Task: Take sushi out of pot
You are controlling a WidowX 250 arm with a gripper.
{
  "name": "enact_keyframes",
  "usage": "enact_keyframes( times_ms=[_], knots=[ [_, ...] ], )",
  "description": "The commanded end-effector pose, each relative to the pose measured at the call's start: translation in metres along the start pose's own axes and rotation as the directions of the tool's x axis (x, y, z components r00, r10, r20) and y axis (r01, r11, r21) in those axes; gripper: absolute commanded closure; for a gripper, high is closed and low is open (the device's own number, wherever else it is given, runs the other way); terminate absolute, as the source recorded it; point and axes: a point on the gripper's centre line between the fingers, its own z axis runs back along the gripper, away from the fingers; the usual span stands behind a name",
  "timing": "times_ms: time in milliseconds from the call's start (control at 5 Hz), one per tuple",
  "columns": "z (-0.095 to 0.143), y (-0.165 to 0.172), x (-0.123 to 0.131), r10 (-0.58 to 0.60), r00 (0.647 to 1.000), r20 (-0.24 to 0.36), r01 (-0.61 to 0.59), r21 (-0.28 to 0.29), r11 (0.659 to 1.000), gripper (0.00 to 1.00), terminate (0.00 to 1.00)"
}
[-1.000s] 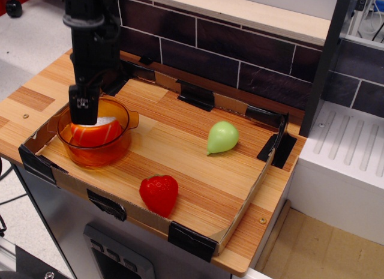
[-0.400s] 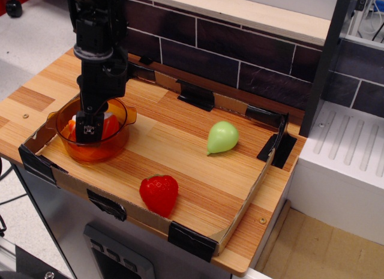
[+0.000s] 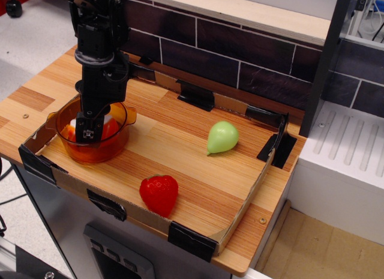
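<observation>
Here we list what stands on the wooden counter [image 3: 36, 93], inside the shallow cardboard tray [image 3: 240, 219] taped at its corners with black tape.

Item one: the pot [image 3: 90, 148], translucent amber-orange, round, with two small side handles. We find it at the tray's left end, upright, close to the front-left taped corner.

Item two: the sushi [image 3: 111, 128], glossy orange with a white layer showing beside it. We place it inside the pot, below the rim, partly hidden by the arm in front of it.

Item three: the gripper [image 3: 89, 132], black, at the end of a black arm that comes down from the top left. We see its tip lowered inside the pot, right at the sushi, with orange showing on both sides of it. We cannot tell whether its fingers are spread, pressed together, or pinching the sushi; the tip reads as one dark block from this view.

Item four: a red strawberry [image 3: 159, 194], lying near the tray's front edge, well apart from the pot.

Item five: a pale green pear-shaped toy [image 3: 222, 137], lying toward the tray's right side, apart from the strawberry.

Behind the tray we note a dark brick wall [image 3: 240, 51].
</observation>
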Motion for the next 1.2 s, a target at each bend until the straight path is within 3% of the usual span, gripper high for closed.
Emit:
enact_keyframes(
  times_ms=[0,200,400,600,800,1000],
  knots=[
    [0.040,0.021,0.000,0.054,0.999,0.003,-0.054,0.087,0.995,1.00,0.00],
    [0.087,0.027,-0.004,0.101,0.992,0.080,-0.108,0.093,0.990,1.00,0.00],
    [0.126,0.023,-0.001,0.086,0.991,0.099,-0.090,0.034,0.995,1.00,0.00],
    [0.137,0.003,0.029,-0.004,0.995,0.096,0.005,-0.013,1.000,1.00,0.00],
    [0.126,-0.018,0.062,-0.091,0.993,0.071,0.094,-0.035,0.995,1.00,0.00],
    [0.103,-0.041,0.092,-0.223,0.973,0.058,0.223,-0.004,0.975,1.00,0.00]
  ],
)
